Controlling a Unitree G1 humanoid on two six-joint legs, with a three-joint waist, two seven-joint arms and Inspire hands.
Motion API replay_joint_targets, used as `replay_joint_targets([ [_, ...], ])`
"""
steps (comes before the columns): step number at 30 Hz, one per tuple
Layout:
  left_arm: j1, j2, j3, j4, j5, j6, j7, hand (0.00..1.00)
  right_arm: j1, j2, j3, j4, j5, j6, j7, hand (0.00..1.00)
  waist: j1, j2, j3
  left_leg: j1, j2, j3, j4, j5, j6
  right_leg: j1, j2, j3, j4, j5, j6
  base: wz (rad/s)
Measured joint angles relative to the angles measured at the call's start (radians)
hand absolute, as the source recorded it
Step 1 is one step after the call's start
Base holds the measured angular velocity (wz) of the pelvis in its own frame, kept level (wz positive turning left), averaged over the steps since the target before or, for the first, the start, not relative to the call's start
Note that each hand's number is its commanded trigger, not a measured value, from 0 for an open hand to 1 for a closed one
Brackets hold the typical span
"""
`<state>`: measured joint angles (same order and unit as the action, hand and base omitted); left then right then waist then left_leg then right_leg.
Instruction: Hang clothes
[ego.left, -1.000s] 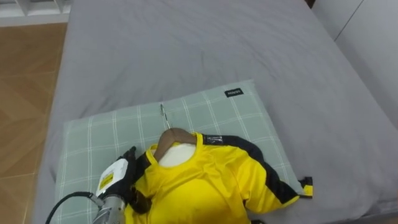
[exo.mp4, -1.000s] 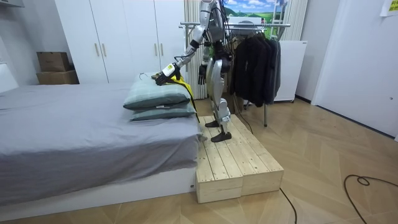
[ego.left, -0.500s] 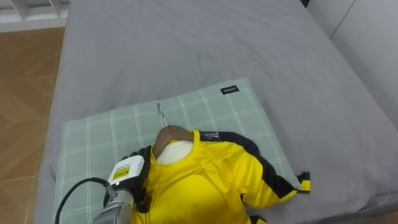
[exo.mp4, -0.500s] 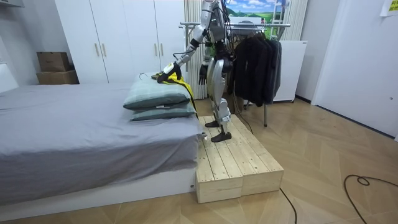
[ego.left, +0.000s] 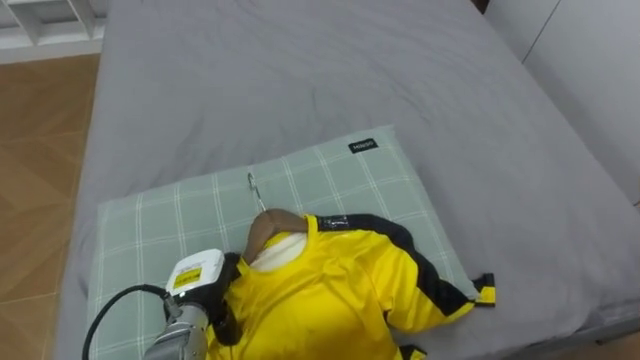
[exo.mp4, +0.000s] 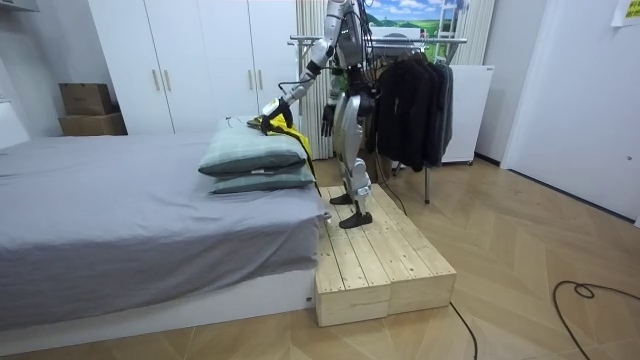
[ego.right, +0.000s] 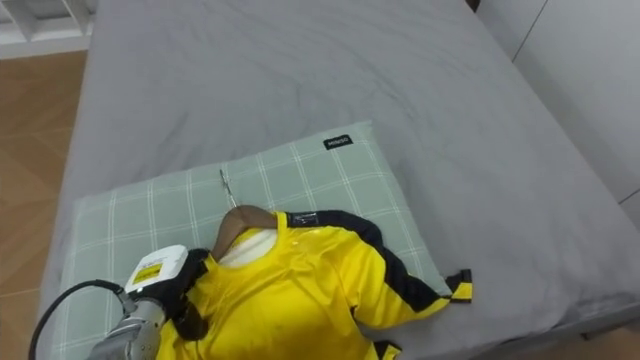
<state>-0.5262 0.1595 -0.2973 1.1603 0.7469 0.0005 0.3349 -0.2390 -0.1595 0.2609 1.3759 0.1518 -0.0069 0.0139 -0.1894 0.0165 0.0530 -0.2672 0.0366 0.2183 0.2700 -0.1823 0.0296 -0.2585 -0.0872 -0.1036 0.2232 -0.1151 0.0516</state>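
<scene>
Fingers (ego.left: 228, 322) (left hand (ego.left: 212, 300)) round yellow shirt (ego.left: 320, 300)

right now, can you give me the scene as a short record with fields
shirt: yellow shirt on a wooden hanger, lying on the green pillow
pillow: on the grey bed
left hand: at the shirt's shoulder, beside the hanger
right hand: hangs at the robot's side
robot: stands on a wooden platform between bed and clothes rack
task: shirt not yet hung

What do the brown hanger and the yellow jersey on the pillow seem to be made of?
The brown hanger looks like smooth wood, by its warm tone; its thin hook looks metal. The yellow jersey is probably smooth synthetic fabric, given its faint sheen.
</scene>
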Motion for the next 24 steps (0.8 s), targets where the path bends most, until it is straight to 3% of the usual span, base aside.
replay_joint_targets([
  [24,0.024,-0.013,-0.022,0.017,0.002,0.005,0.008,1.00,-0.016,-0.001,0.032,0.000,0.000,0.013,0.011,0.00,0.001,-0.008,-0.0036,-0.006,0.003,0.013,-0.001,0.012,-0.001,-0.023,0.002,0.012,0.018,0.005,-0.007,-0.01],
])
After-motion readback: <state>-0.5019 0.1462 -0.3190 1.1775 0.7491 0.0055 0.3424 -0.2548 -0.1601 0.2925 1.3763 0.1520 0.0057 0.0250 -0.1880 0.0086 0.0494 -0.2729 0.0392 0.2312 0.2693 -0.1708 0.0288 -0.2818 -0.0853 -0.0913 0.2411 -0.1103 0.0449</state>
